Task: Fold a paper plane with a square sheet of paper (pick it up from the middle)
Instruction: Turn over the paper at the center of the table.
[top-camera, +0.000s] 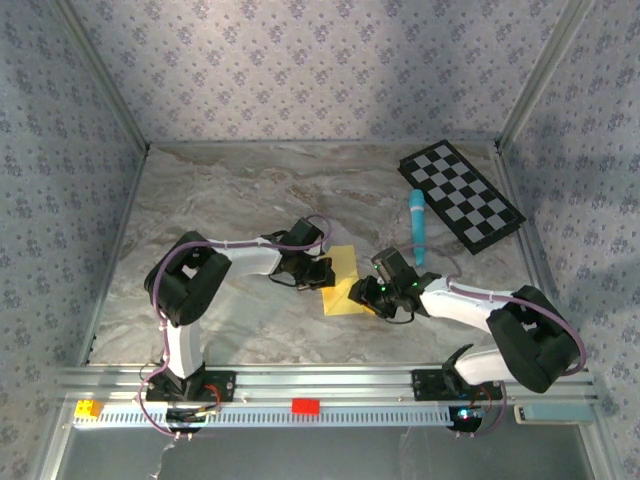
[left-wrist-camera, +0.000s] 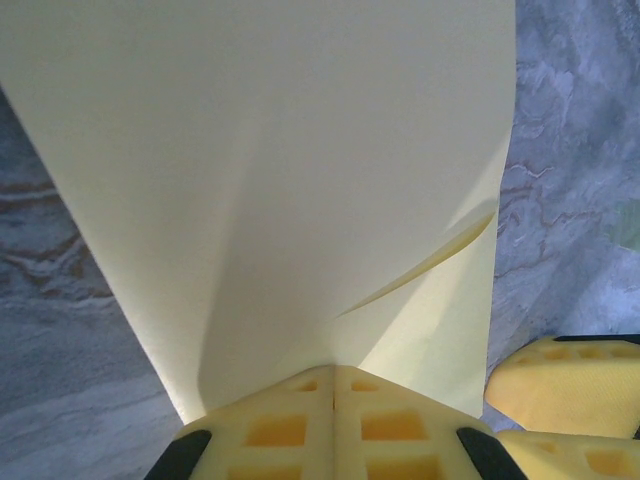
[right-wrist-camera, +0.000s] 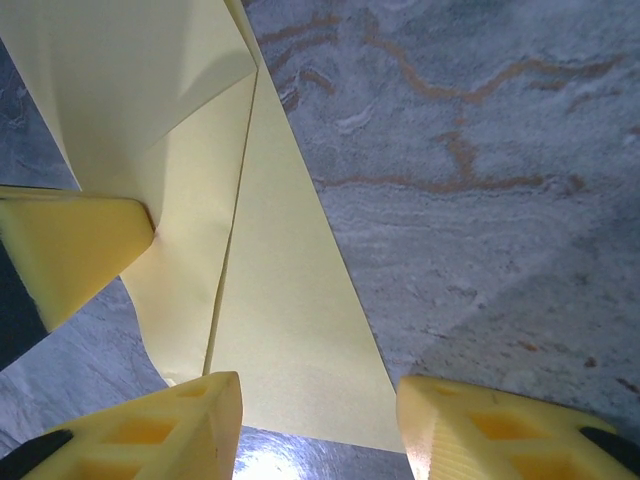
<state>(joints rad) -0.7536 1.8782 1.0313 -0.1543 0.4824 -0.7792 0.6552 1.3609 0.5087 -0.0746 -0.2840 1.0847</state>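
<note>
The right end effector (right-wrist-camera: 320, 410) hovers with jaws apart astride the near edge of the thin yellow partly folded paper sheet (right-wrist-camera: 270, 300), which lies in the middle of the marbled grey bench (right-wrist-camera: 480, 150). Beyond, the left end effector (left-wrist-camera: 333, 385) pinches the sheet's edge. I judge this a diagonal fold in hand; next, the right should press the crease flat.

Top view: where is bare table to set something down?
Widest bare table: far left, between the back wall and the left arm. A smaller strip lies between the yellow sheet and the rail. Crowded: the centre, where the left gripper and right gripper meet at the sheet, and far right, with the blue marker and checkered board.
</note>
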